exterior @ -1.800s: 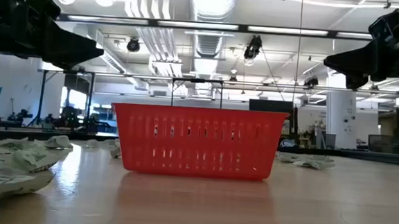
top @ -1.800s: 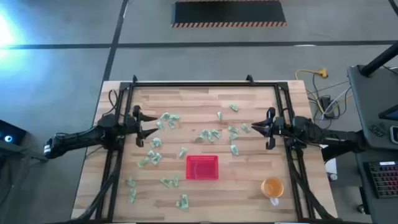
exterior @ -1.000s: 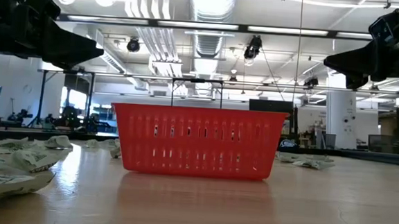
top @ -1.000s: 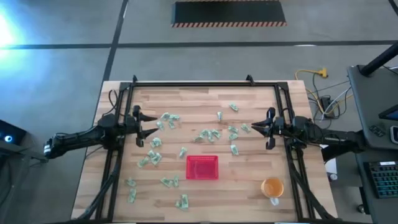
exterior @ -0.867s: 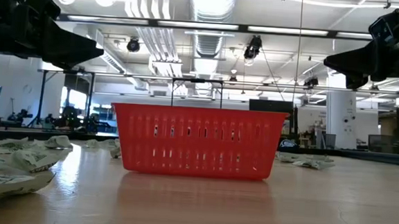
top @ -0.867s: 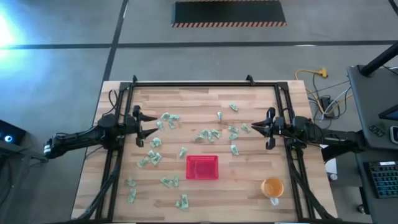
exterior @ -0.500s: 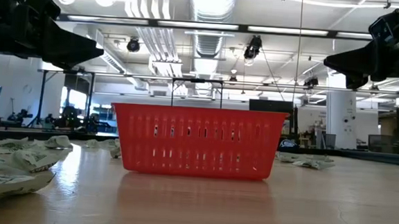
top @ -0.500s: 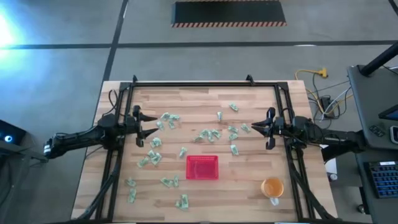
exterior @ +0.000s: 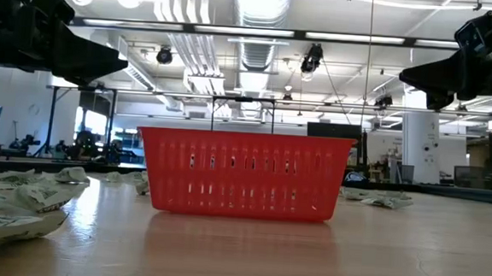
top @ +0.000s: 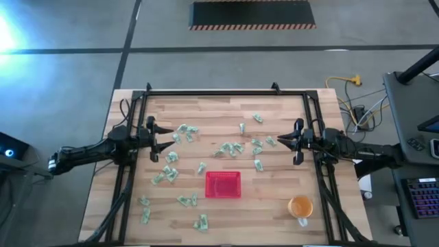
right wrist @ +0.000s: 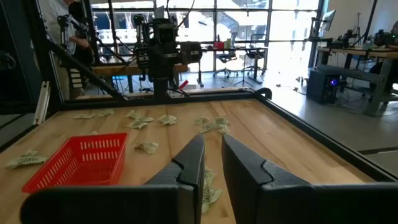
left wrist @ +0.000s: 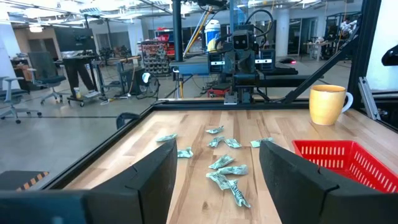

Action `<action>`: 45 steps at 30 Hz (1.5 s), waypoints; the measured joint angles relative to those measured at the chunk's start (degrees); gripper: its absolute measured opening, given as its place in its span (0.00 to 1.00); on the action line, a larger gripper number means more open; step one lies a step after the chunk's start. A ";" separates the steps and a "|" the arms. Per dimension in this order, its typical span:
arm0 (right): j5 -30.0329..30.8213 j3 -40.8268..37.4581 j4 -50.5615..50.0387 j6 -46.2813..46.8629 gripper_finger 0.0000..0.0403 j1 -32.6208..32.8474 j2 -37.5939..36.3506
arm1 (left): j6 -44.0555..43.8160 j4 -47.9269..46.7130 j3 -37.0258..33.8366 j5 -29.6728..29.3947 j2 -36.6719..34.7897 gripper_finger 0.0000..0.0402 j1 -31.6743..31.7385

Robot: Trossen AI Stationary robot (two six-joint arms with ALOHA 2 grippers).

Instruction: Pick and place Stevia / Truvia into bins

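Wooden tabletop (top: 274, 213), both arms parked at opposite edges, raised off the surface. Left gripper (top: 167, 136) at left side, fingers (left wrist: 155, 180) part open, holding nothing. Right gripper (top: 280, 141) at right side, fingers (right wrist: 189, 165) nearly closed with a thin gap between them, nothing in them.

Stevia sachets (top: 231, 148) scattered loose over the tabletop: a cluster mid-table just behind the red tray (top: 223, 184), more near the left gripper, a few along the front-left edge, a couple toward the back right. All lie flat on the wood; none visible in the tray from above.

Red tray sits front-centre, between the two arms, slotted low walls seen in low view (exterior: 242, 175). Orange cup (top: 300, 206) stands front-right, well apart from the tray.
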 joint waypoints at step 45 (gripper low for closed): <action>-0.02 0.00 7.29 -0.37 0.12 0.02 0.80 | -9.58 7.89 0.00 0.02 0.01 0.53 0.01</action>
